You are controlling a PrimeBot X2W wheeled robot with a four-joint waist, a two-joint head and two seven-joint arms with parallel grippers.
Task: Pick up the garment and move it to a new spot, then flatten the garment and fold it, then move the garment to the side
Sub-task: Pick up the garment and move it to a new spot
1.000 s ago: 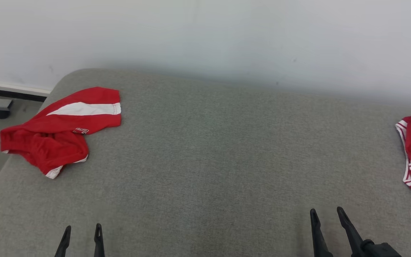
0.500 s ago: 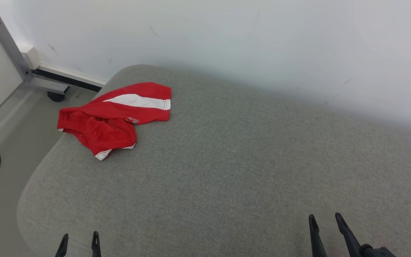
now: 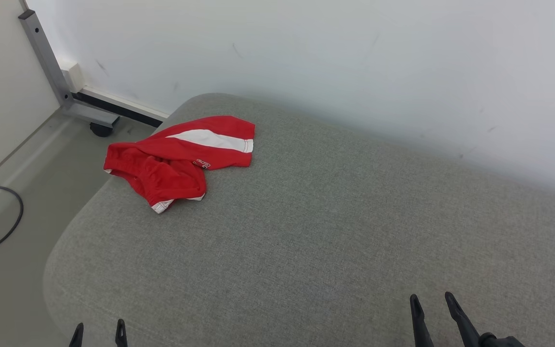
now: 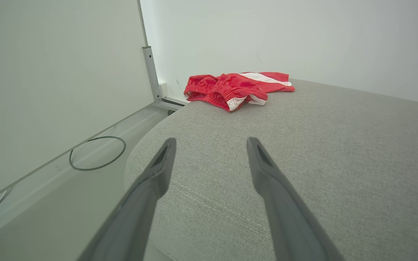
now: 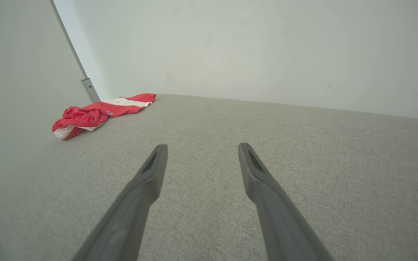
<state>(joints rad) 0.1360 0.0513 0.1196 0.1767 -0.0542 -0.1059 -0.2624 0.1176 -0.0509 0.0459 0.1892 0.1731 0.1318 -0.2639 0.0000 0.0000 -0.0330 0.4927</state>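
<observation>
Lying crumpled, red garment (image 3: 181, 159) overlaps the cushion (image 3: 306, 241) edge.

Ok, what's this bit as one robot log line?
stage: pre-pickup | red shorts: crumpled, far-left corner of grey cushion | left fingers: open, empty | right fingers: open, empty

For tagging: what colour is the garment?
Garment: red with a white stripe; clearest in head view.

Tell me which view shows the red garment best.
The head view: it looks down on the red garment, showing its whole spread and its crumpled end. The left wrist view gives it nearly edge-on; the right wrist view, small and far off.
</observation>
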